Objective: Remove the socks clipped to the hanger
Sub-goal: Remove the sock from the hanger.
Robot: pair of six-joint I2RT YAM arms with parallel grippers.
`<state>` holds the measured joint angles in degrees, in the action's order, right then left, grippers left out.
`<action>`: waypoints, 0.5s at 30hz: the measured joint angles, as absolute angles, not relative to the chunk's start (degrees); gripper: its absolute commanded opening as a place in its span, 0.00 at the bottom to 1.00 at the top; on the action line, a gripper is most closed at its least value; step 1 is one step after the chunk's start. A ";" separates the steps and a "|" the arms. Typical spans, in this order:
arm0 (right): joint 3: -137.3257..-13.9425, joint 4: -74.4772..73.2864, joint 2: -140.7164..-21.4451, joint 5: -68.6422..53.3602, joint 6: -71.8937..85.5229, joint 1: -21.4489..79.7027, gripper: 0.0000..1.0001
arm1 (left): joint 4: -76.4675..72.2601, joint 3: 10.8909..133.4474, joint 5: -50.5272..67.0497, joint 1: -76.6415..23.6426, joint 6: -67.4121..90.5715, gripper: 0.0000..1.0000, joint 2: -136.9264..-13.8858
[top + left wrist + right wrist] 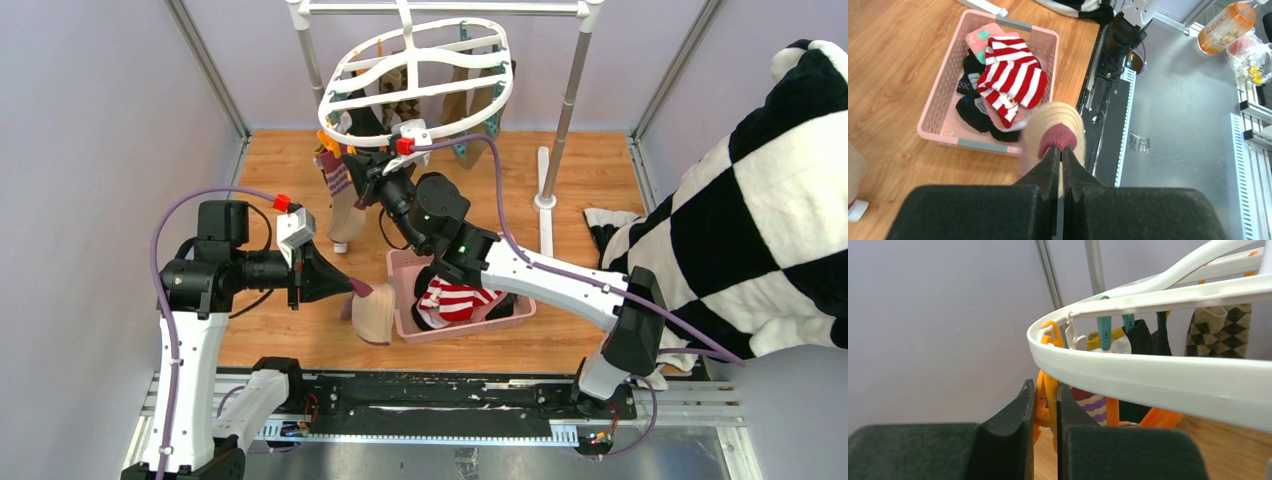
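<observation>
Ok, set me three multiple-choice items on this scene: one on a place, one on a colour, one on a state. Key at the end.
1. Where does the red-white striped sock lie?
A. in the pink basket
B. hanging overhead
C. on the bare tabletop

2. What colour is the clip between the fingers of the right gripper?
A. teal
B. orange
C. white

3. How is the left gripper?
A. open, empty
B. shut on the basket's rim
C. shut on a beige sock

Key: 1 A, it lies inside the basket's walls; 2 B, the pinched clip is orange against the black fingers; 3 C, its fingers meet on the sock's dark red end.
</observation>
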<state>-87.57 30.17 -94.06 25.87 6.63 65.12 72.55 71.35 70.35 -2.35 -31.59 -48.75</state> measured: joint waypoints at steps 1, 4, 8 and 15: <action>-86.91 30.20 -93.67 25.12 7.70 64.75 0.03 | 72.55 70.98 70.22 -2.35 -31.62 0.00 -48.53; -85.23 30.28 -92.55 22.94 10.17 63.77 0.35 | 72.62 70.48 69.93 -2.35 -31.77 0.00 -48.23; -79.79 31.16 -88.75 19.22 12.23 62.96 0.72 | 72.58 70.48 69.82 -2.35 -31.99 0.00 -48.12; -63.13 33.01 -76.31 6.33 11.20 62.48 0.96 | 72.55 70.50 69.08 -2.35 -32.86 0.00 -48.10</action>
<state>-63.13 33.01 -76.31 6.33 11.20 62.48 72.55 70.50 69.08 -2.35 -32.86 -48.10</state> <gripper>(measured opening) 0.889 0.011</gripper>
